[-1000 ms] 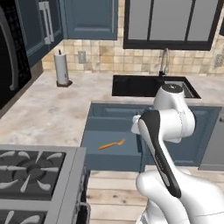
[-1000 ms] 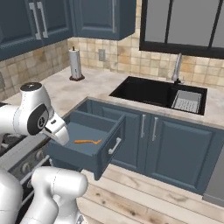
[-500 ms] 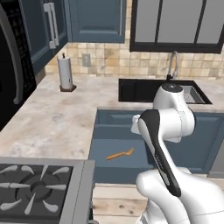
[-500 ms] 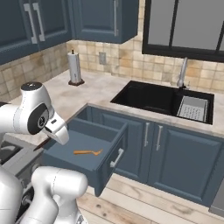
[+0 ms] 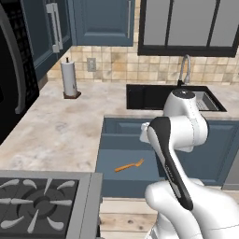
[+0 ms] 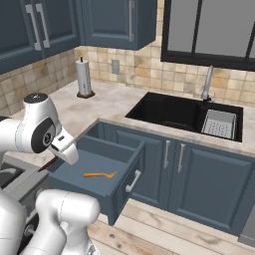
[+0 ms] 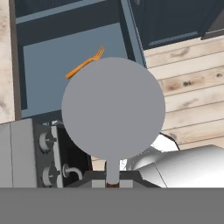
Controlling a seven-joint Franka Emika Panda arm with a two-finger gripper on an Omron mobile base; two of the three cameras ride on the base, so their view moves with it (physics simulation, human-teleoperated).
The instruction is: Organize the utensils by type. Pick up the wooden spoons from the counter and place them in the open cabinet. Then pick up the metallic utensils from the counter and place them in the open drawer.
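My gripper (image 7: 112,183) is shut on the short metallic utensil. Its round silver head (image 7: 113,108) fills the middle of the hand view, and beyond it lie the open drawer (image 7: 43,57) and the floor. The orange-copper fork (image 5: 129,165) (image 6: 99,175) (image 7: 85,62) lies flat inside the blue drawer (image 5: 106,140) (image 6: 125,185). That drawer is pulled out under the beige counter (image 5: 56,130) (image 6: 112,102). Blue upper cabinets (image 5: 100,21) (image 6: 114,22) hang above; I see none that is open. The wooden spoons are out of view.
A stove (image 5: 42,205) sits left of the drawer, with a black microwave above it. A paper towel holder (image 5: 69,79) stands at the back of the counter. Right of it are a black sink (image 5: 154,95), a dish rack (image 6: 219,123) and a black-framed window (image 5: 191,25).
The whole picture has shifted in both base views, so the base has driven. The arm holds the same pose and the fork still lies in the drawer.
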